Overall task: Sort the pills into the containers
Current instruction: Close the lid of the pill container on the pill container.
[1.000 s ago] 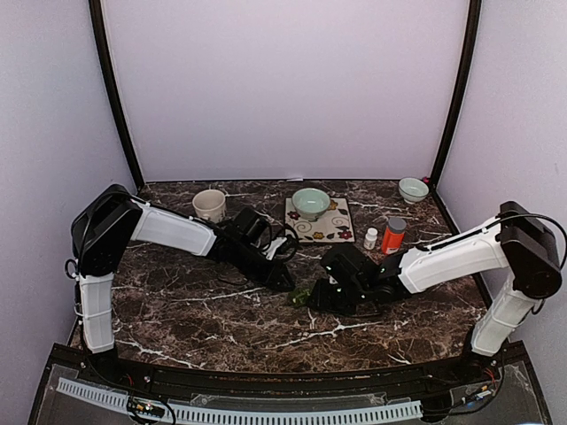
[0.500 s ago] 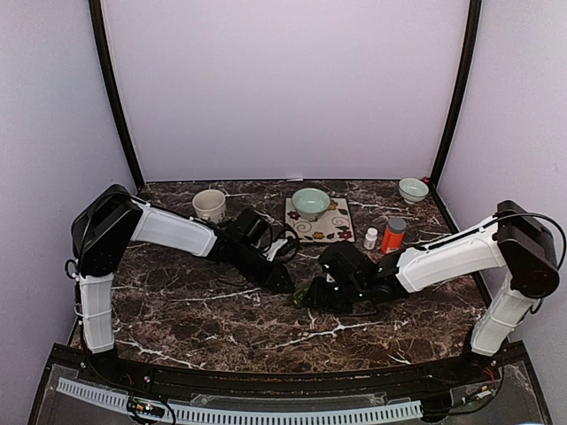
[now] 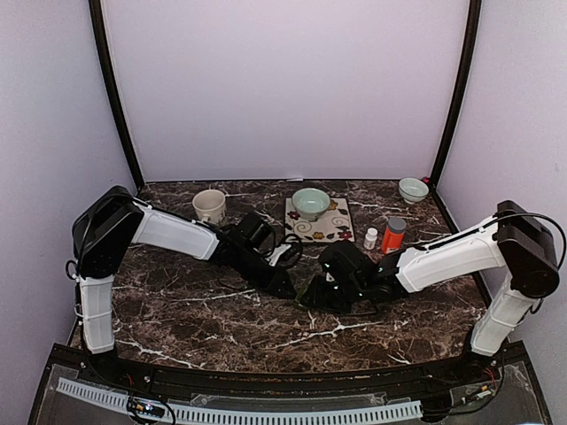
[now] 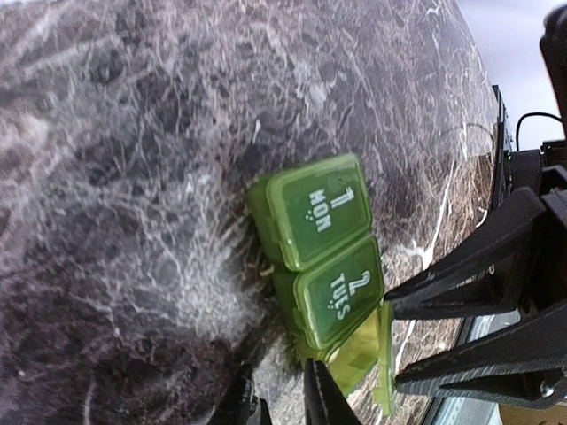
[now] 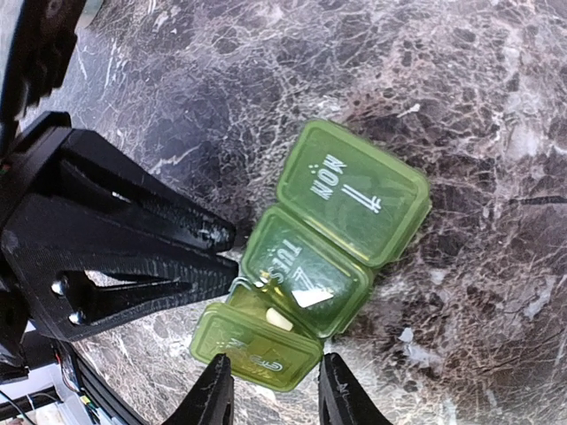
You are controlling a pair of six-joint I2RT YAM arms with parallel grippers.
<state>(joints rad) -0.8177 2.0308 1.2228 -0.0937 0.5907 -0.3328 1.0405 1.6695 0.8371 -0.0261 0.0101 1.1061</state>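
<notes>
1. A dark marble table (image 3: 177, 310) with white veins fills the floor of a pale-walled booth
2. The left arm (image 3: 168, 232) and the right arm (image 3: 452, 257), white with black ends, reach inward and meet low over the middle of the table
3. The right gripper (image 5: 276, 390) has its fingers well apart, one at each end of the pill box's raised lid; whether they press on it cannot be told
4. The left gripper (image 4: 279, 398) shows only a narrow gap between its fingers, with the tips just beside the open compartment; whether anything is pinched there cannot be told
5. At the back lies a flowered tile (image 3: 332, 228) with a pale green bowl (image 3: 310, 202) on it, a beige mug (image 3: 209, 205) to its left and a second bowl (image 3: 413, 189) in the far right corner
6. An orange bottle (image 3: 392, 235) and a smaller white bottle (image 3: 370, 237) stand side by side just right of the tile
7. The pill box (image 5: 337, 230), a green strip of three joined compartments, lies flat on the table between the two grippers; the lids marked MON 1 and TUES 2 are closed and the third lid is open
8. A white pill (image 5: 277, 319) lies in the open third compartment
</notes>
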